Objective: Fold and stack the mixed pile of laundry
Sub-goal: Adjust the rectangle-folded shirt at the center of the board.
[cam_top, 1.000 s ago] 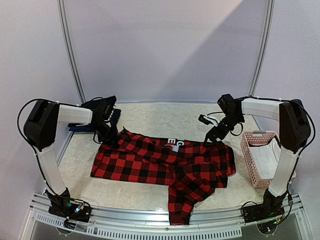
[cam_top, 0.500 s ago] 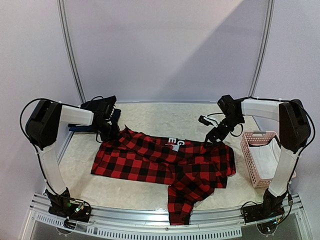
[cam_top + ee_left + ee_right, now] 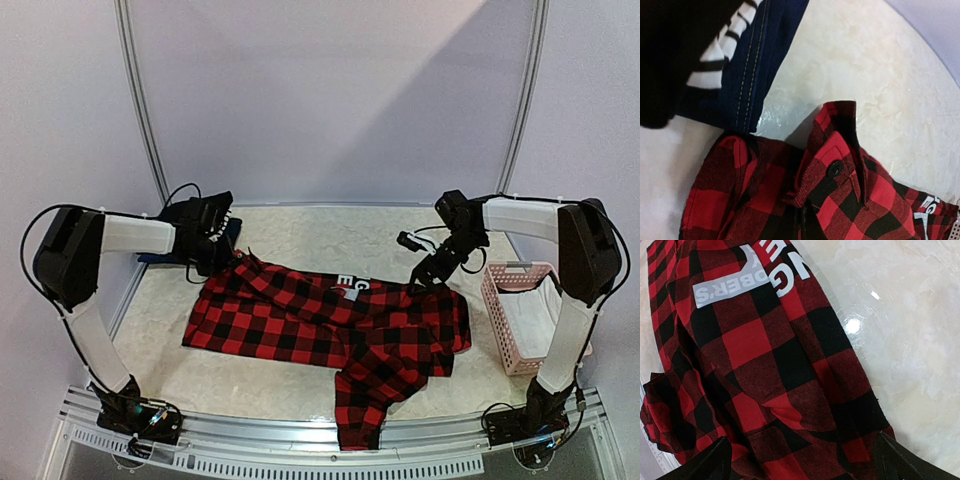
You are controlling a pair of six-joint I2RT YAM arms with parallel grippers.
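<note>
pinching plaid shirt (image 3: 320, 330) cuff, left pincer (image 3: 222, 262) closed; right pincer (image 3: 425, 279) spread wide over shirt's far edge.

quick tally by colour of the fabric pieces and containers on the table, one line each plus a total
red-and-black plaid shirt: 1
navy garment: 1
black-and-white striped fabric: 1
pink basket: 1
white cloth inside the basket: 1
total: 5
</note>
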